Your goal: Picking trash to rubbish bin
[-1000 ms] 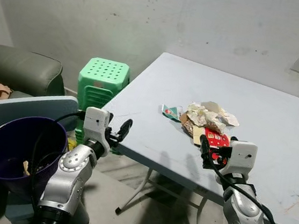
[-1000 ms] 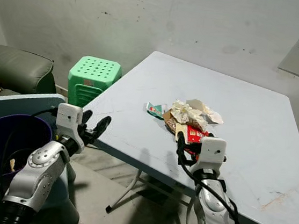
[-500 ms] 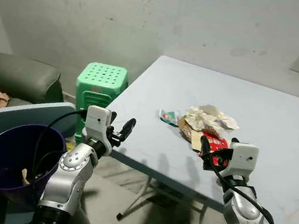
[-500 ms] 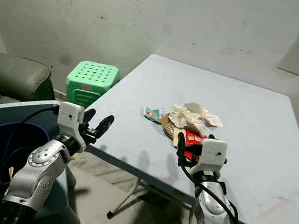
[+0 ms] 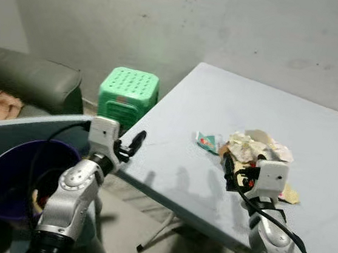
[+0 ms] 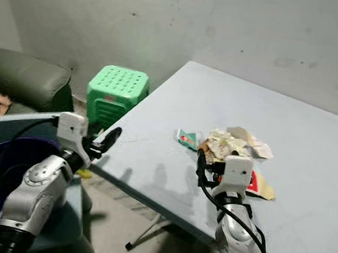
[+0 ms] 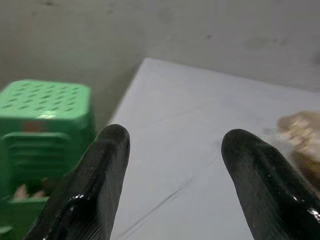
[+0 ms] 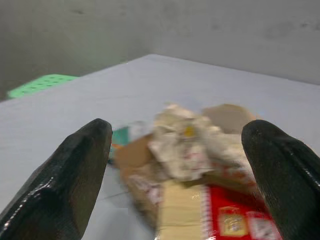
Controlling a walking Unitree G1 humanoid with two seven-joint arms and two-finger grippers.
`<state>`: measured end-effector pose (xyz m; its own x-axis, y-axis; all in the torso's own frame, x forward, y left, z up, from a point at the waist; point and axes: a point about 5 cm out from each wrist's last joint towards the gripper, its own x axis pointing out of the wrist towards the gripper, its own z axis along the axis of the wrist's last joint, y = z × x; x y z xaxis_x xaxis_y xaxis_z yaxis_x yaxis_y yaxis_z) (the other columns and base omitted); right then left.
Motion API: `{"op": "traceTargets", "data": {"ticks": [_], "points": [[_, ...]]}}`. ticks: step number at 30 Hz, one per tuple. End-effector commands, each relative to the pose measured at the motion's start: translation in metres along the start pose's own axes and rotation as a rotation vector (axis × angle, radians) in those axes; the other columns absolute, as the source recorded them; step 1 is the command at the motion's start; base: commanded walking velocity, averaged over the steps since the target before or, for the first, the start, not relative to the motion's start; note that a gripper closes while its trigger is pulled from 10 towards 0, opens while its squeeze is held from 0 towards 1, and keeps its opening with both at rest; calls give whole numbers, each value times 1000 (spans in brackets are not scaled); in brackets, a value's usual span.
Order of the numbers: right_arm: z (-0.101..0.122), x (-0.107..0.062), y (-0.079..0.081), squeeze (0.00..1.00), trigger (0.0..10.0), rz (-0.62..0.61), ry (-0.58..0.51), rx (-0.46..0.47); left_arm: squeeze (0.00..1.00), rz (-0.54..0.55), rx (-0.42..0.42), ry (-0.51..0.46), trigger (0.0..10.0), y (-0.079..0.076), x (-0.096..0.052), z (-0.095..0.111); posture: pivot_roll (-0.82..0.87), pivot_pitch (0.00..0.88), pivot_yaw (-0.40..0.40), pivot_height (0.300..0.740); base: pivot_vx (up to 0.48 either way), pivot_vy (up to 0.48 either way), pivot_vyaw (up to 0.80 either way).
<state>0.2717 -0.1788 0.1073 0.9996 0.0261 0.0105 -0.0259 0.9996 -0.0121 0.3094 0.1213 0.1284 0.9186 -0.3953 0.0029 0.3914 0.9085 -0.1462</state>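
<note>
Grey walls back a pale table [image 5: 171, 163]. Right gripper [image 8: 175, 165] hovers spread and empty just short of the trash [image 5: 257, 152] heaped on the table. Left gripper [image 7: 172, 170], also spread and empty, is near the table's edge. Purple bin [image 5: 4, 175] stands by the left arm, something already inside; most of the pile remains.

Pale grey square table [image 5: 216, 138]: smooth, matt top. On it, heap of crumpled off-white paper and brown card trash [image 6: 231, 146], glossy red printed packet [image 8: 232, 220] at its near edge. Beside the table, green perforated plastic stool [image 5: 129, 91], slight sheen. Purple plastic bin [image 5: 5, 172], smooth. Black gripper fingers [image 7: 100, 180] glossy. Grey wall [image 5: 168, 22] rough, stained.
</note>
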Motion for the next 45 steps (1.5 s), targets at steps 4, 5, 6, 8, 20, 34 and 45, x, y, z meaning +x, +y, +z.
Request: {"op": "traceTargets", "data": {"ticks": [4,5,6,8,20,34,45], "points": [[7,4,2,0,10000,-3,-26,3,0,-14,27,-1,10000,0,0,3,-79,3,-59,740,370,0,0],[6,4,2,0,10000,-7,-19,13,0,-14,31,-9,10000,-2,0,4,-78,3,-61,740,0,0,0],[6,4,2,0,10000,-8,-17,16,0,-13,28,-17,10000,-2,-1,4,-79,2,-60,740,0,0,0],[6,4,2,0,10000,-7,-19,18,0,-33,18,-16,10000,-4,-1,5,-78,1,-61,740,0,0,0],[18,12,-30,0,10000,58,-18,-116,0,-82,52,-8,10000,-16,0,6,-78,0,-73,740,0,0,0],[8,12,-60,0,10000,183,163,-209,0,-211,41,-8,10000,-37,-4,9,-80,0,-79,740,0,0,0],[-6,19,-66,0,10000,183,237,-170,0,-268,33,-6,10000,-47,-7,10,-84,9,-82,740,0,0,0]]}}
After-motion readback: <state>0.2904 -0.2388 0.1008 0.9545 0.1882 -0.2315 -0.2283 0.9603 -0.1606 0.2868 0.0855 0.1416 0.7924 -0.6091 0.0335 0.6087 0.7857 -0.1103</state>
